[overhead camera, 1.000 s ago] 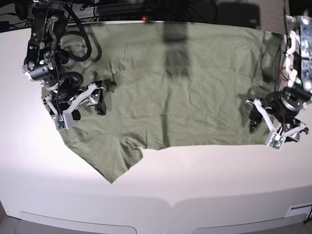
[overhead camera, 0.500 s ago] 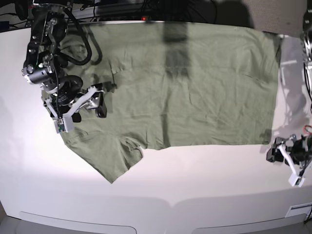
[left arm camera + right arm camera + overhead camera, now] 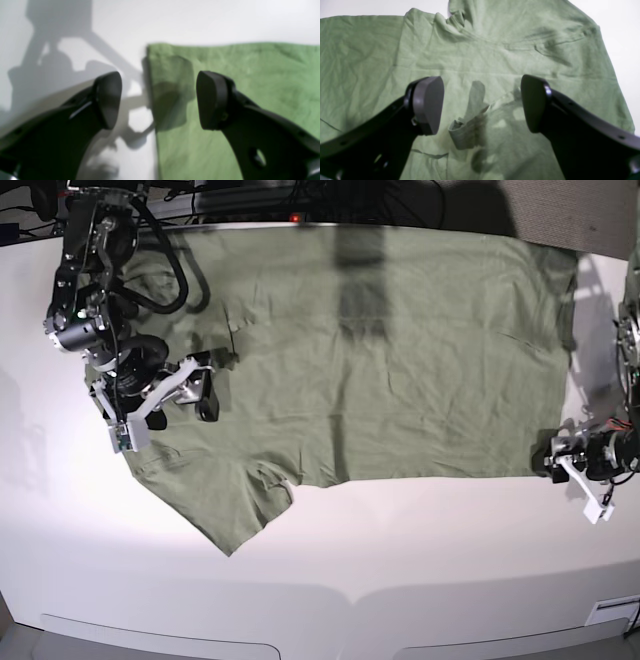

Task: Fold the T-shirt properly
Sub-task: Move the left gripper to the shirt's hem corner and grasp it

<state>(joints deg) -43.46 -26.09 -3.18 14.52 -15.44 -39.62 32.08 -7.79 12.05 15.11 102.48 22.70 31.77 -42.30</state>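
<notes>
T-shirt (image 3: 380, 350): one, flat on table (image 3: 330, 550). Two grippers, left (image 3: 158, 100), right (image 3: 482, 105); jaws spread, empty.

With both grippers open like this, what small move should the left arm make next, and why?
Probably lower the left gripper onto the T-shirt's near corner and close. Its open jaws straddle the shirt's edge, one over the white table, one over cloth, holding nothing. The right gripper hangs open over the collar end, so both could then lift together.
</notes>
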